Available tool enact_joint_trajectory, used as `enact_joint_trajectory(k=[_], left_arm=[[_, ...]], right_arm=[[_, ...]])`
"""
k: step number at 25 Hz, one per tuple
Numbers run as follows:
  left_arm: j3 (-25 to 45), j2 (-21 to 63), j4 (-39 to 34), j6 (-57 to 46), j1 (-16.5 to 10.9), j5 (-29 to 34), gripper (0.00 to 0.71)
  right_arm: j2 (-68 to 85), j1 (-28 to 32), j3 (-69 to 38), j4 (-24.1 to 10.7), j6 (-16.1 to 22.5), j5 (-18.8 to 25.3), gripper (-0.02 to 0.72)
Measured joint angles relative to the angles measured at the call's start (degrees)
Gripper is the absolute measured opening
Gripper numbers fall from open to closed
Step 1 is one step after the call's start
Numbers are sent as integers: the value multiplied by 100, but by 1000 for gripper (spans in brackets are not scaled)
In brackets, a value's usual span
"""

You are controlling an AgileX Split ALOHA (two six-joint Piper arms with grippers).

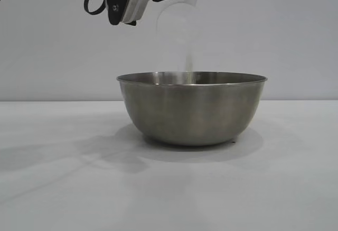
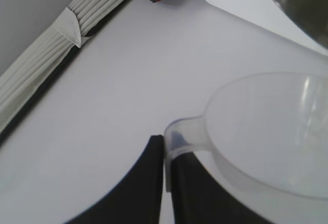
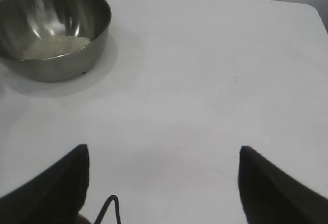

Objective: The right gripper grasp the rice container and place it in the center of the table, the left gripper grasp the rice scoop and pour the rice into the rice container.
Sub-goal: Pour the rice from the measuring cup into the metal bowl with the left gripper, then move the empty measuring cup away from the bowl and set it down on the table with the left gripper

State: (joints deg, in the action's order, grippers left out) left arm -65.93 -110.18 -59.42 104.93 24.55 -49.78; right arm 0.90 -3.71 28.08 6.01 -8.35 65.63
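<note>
- The rice container (image 1: 193,109) sits on the white table (image 1: 63,178), roughly mid-table, with a pale heap of rice (image 3: 55,46) in its bottom.
- Right above it the rice scoop (image 1: 177,33) is tipped over, a thin stream of grains falling in.
- Left claw (image 2: 165,183) is clamped on the scoop's handle.
- Right claw (image 3: 163,183) hangs well off to the side, spread wide, holding nothing.
</note>
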Motion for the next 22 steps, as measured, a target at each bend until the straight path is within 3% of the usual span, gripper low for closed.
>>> enact_joint_trajectory(k=[13,19,22], left_arm=[[0,0,10,1290,0,-10,0],[0,0,158,1236,0,-10,0],[0,0,310,454,0,-10,0]], right_arm=[[0,0,0,0,0,0,566],[0,0,0,0,0,0,566],[0,0,0,0,0,0,566]])
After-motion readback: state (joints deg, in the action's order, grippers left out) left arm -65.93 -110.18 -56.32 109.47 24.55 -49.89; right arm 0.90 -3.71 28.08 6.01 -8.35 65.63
